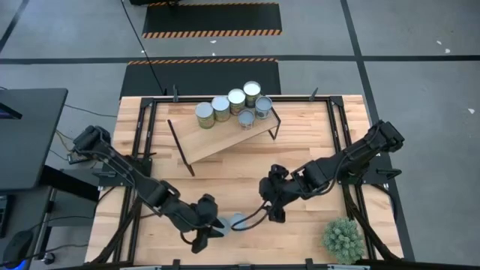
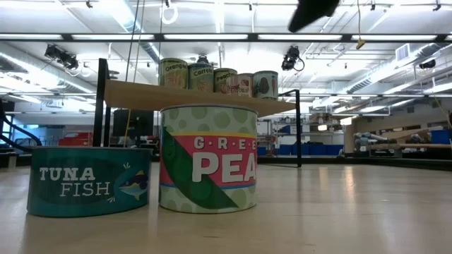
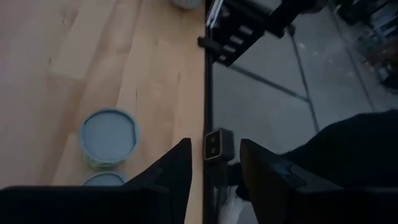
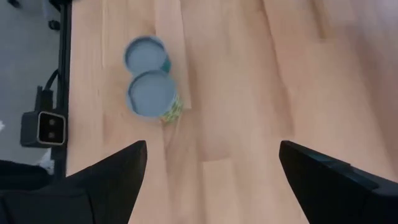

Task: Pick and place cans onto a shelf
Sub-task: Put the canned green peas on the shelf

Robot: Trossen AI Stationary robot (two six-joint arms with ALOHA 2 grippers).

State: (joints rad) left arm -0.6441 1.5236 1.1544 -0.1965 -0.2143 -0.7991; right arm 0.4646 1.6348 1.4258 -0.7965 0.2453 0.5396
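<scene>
Cans: six on the shelf [image 1: 225,135], two [image 4: 148,74] touching at the desk's near edge, my right claw [image 4: 211,168] spread wide off to their right, needing to move over them and descend next.

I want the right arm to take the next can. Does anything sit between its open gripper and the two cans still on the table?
Nothing visible does: bare tabletop lies between the right gripper and the two cans. The left gripper sits just beyond them.
</scene>
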